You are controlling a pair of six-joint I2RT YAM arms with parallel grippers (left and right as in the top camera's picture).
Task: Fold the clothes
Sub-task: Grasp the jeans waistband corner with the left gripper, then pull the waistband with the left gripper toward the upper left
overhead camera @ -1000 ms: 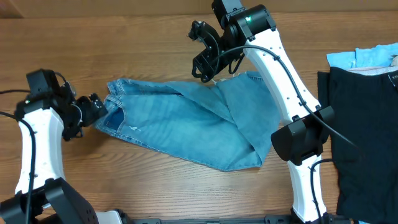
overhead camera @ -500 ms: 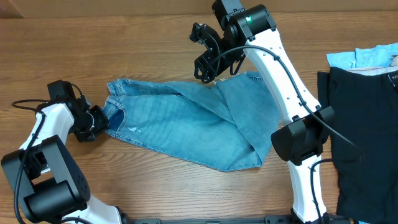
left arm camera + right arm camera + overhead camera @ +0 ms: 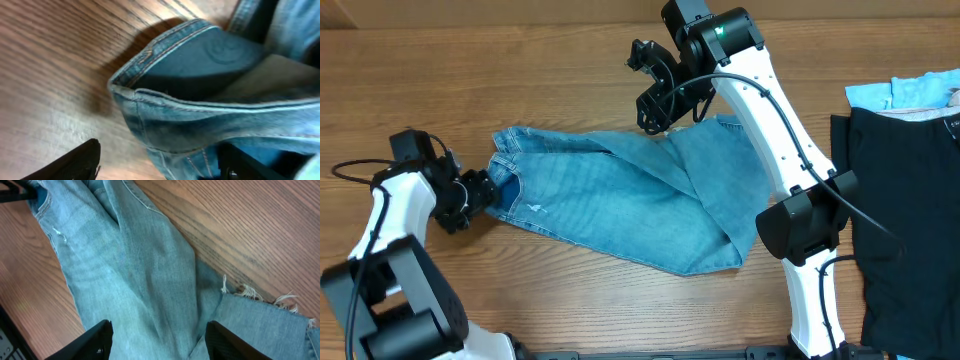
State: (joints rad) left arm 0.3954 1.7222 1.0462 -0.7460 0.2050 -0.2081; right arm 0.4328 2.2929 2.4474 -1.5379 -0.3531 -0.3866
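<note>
Overhead: black garment (image 3: 910,220), prob. blue cloth (image 3: 905,92), beyond jeans (image 3: 620,200).

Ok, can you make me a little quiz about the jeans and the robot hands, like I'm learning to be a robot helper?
1. True or false: the jeans lie on the wooden table.
2. What lies at the table's right edge? A: a black garment; B: a red towel; C: a yellow hat.
3. The left hand is open around which end of the jeans?
Key: 1 true; 2 A; 3 the waistband end.
</note>
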